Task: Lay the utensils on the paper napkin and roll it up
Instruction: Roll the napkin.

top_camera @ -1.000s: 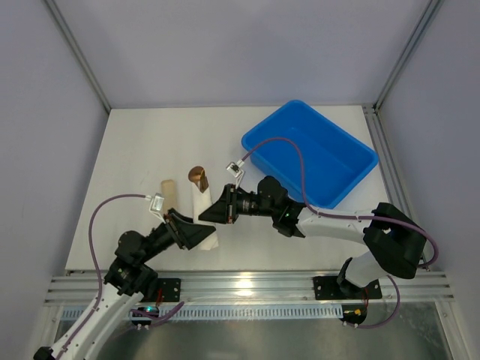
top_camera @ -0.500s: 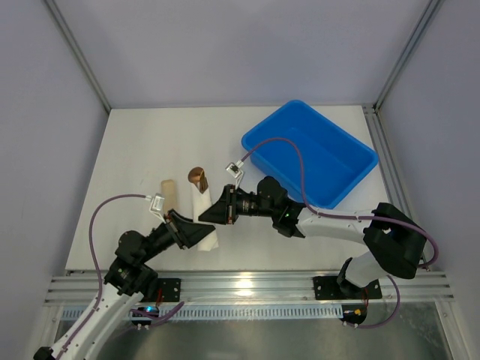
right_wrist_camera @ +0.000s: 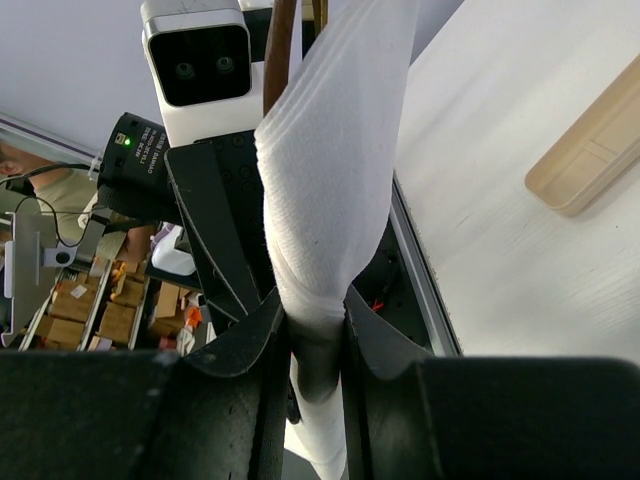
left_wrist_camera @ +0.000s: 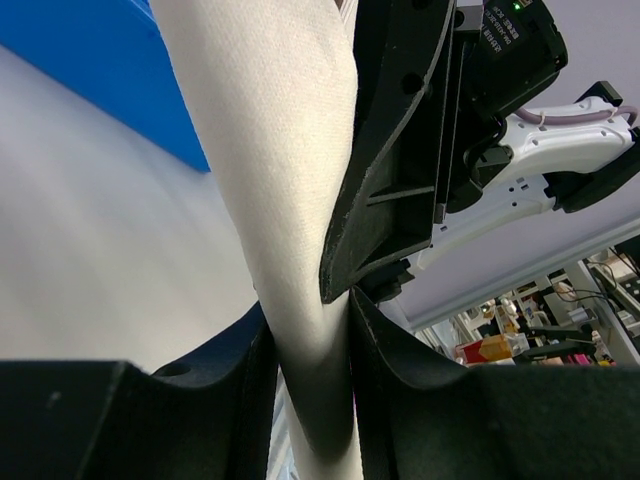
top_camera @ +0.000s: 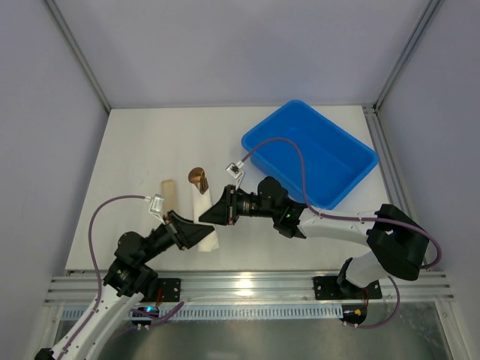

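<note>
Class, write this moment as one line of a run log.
napkin: rolled, utensil end poking out | left gripper: fingers closing on napkin | right gripper: fingers shut on napkin

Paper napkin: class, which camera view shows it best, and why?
Top external: the whole rolled paper napkin shows there, with the spoon bowl poking out its far end. Both wrist views show only a close, pinched stretch of it.

- 1 napkin [top_camera: 201,199]
- 1 spoon [top_camera: 197,177] tip showing from above, though the right wrist view shows 2 bronze stems [right_wrist_camera: 284,50]
- 1 blue bin [top_camera: 330,161]
- 1 tan block [top_camera: 169,191]
- 2 grippers: left gripper [top_camera: 204,238], right gripper [top_camera: 205,217]
</note>
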You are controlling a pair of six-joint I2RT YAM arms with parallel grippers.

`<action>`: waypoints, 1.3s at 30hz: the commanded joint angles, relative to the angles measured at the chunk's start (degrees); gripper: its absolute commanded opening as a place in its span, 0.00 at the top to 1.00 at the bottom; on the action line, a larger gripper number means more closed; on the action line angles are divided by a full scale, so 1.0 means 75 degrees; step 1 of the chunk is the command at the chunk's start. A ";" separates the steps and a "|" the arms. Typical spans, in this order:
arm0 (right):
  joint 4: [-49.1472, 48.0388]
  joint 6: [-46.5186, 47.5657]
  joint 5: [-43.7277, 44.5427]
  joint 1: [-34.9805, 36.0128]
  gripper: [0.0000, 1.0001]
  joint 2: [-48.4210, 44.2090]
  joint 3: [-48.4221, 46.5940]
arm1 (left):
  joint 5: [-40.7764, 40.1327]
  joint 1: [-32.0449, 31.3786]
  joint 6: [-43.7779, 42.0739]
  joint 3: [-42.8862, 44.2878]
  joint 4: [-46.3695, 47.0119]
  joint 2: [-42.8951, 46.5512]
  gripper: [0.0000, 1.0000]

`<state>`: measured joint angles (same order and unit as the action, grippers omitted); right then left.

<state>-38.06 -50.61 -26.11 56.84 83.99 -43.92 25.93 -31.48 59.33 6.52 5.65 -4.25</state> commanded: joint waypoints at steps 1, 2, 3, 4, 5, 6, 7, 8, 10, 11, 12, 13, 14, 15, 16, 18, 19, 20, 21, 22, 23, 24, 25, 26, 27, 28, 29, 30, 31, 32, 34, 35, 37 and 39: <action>-0.0421 0.0221 0.0083 0.0027 0.96 -0.0370 -0.0156 | 0.0011 0.0014 -0.0083 0.0232 0.0078 0.0051 0.67; -0.0398 0.0244 0.0083 0.0027 0.96 -0.0370 -0.0156 | 0.0011 0.0014 -0.0083 0.0243 0.0079 0.0051 0.69; -0.0397 0.0244 0.0094 0.0027 0.97 -0.0370 -0.0144 | -0.0024 0.0014 -0.0083 0.0243 0.0067 0.0063 0.69; -0.0397 0.0244 0.0094 0.0027 0.97 -0.0370 -0.0132 | -0.0024 0.0014 -0.0083 0.0255 0.0079 0.0075 0.69; -0.0397 0.0244 0.0083 0.0015 0.96 -0.0358 -0.0120 | -0.0024 0.0014 -0.0083 0.0255 0.0067 0.0075 0.69; -0.0409 0.0244 0.0083 0.0027 0.96 -0.0358 -0.0097 | -0.0024 0.0014 -0.0083 0.0267 0.0079 0.0075 0.70; -0.0409 0.0256 0.0106 0.0027 0.96 -0.0358 -0.0085 | -0.0024 0.0014 -0.0071 0.0267 0.0079 0.0075 0.70; -0.0398 0.0256 0.0106 0.0027 0.96 -0.0358 -0.0062 | -0.0024 0.0014 -0.0071 0.0267 0.0079 0.0075 0.72; -0.0409 0.0267 0.0141 0.0015 0.97 -0.0370 -0.0015 | -0.0036 0.0014 -0.0071 0.0267 0.0044 0.0098 0.74; -0.0409 0.0267 0.0153 0.0027 0.96 -0.0370 -0.0015 | -0.0036 0.0014 -0.0059 0.0255 0.0044 0.0110 0.74; -0.0409 0.0279 0.0153 0.0015 0.96 -0.0370 -0.0003 | -0.0013 0.0014 -0.0048 0.0243 0.0044 0.0133 0.74; -0.0398 0.0268 0.0153 0.0027 0.96 -0.0370 -0.0003 | -0.0024 0.0014 -0.0047 0.0243 0.0020 0.0156 0.71; -0.0409 0.0279 0.0165 0.0027 0.96 -0.0382 0.0008 | -0.0013 0.0014 -0.0047 0.0255 -0.0003 0.0168 0.68; -0.0398 0.0291 0.0176 0.0027 0.96 -0.0393 0.0009 | -0.0012 0.0014 -0.0047 0.0255 -0.0050 0.0215 0.66; -0.0397 0.0291 0.0165 0.0027 0.96 -0.0393 0.0009 | -0.0024 0.0014 -0.0047 0.0255 -0.0073 0.0227 0.66; -0.0409 0.0279 0.0176 0.0027 0.96 -0.0428 0.0009 | -0.0024 0.0014 -0.0036 0.0255 -0.0155 0.0297 0.64; -0.0398 0.0291 0.0188 0.0027 0.96 -0.0429 0.0020 | -0.0001 0.0014 -0.0036 0.0255 -0.0167 0.0297 0.64; -0.0386 0.0291 0.0177 0.0027 0.97 -0.0429 0.0032 | -0.0001 0.0014 -0.0024 0.0255 -0.0179 0.0332 0.64; -0.0386 0.0291 0.0188 0.0027 0.97 -0.0440 0.0032 | -0.0001 0.0014 -0.0024 0.0255 -0.0237 0.0367 0.64; -0.0386 0.0291 0.0188 0.0027 0.97 -0.0452 0.0044 | -0.0001 0.0014 -0.0024 0.0243 -0.0273 0.0379 0.64; -0.0397 0.0291 0.0200 0.0027 0.97 -0.0452 0.0055 | -0.0001 0.0014 -0.0012 0.0232 -0.0273 0.0391 0.65; -0.0397 0.0291 0.0200 0.0027 0.97 -0.0452 0.0044 | 0.0034 0.0014 0.0034 0.0185 -0.0250 0.0391 0.65; -0.0397 0.0291 0.0211 0.0027 0.96 -0.0440 0.0044 | 0.0069 0.0014 0.0069 0.0162 -0.0133 0.0391 0.66; -0.0409 0.0303 0.0223 0.0027 0.96 -0.0429 0.0044 | 0.0093 0.0014 0.0105 0.0138 -0.0086 0.0391 0.66; -0.0409 0.0291 0.0223 0.0015 0.96 -0.0429 0.0032 | 0.0139 0.0014 0.0186 0.0092 -0.0051 0.0379 0.66; -0.0398 0.0291 0.0235 0.0015 0.96 -0.0417 0.0032 | 0.0198 0.0014 0.0222 0.0068 0.0019 0.0345 0.62; -0.0421 0.0291 0.0235 0.0015 0.96 -0.0394 0.0009 | 0.0245 0.0014 0.0245 0.0033 0.0067 0.0333 0.59; -0.0433 0.0279 0.0247 0.0004 0.96 -0.0382 -0.0003 | 0.0303 0.0014 0.0269 0.0009 0.0090 0.0321 0.56; -0.0444 0.0279 0.0200 0.0004 0.96 -0.0370 -0.0026 | 0.0304 0.0014 0.0327 -0.0037 0.0125 0.0321 0.53; -0.0444 0.0279 0.0200 0.0004 0.97 -0.0358 -0.0061 | 0.0327 0.0014 0.0362 -0.0073 0.0207 0.0332 0.52; -0.0444 0.0279 0.0200 0.0004 0.96 -0.0347 -0.0073 | 0.0339 0.0014 0.0409 -0.0096 0.0243 0.0344 0.47; -0.0444 0.0279 0.0211 0.0004 0.97 -0.0346 -0.0073 | 0.0339 0.0014 0.0398 -0.0096 0.0266 0.0333 0.46; -0.0456 0.0256 0.0200 0.0004 0.97 -0.0335 -0.0073 | 0.0374 0.0014 0.0410 -0.0096 0.0289 0.0309 0.46; -0.0480 0.0244 0.0188 -0.0008 0.97 -0.0323 -0.0073 | 0.0398 0.0014 0.0410 -0.0132 0.0371 0.0216 0.48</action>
<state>-37.63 -49.69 -25.41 56.88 83.13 -43.16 26.98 -31.48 61.67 5.87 5.32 -2.02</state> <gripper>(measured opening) 0.251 0.530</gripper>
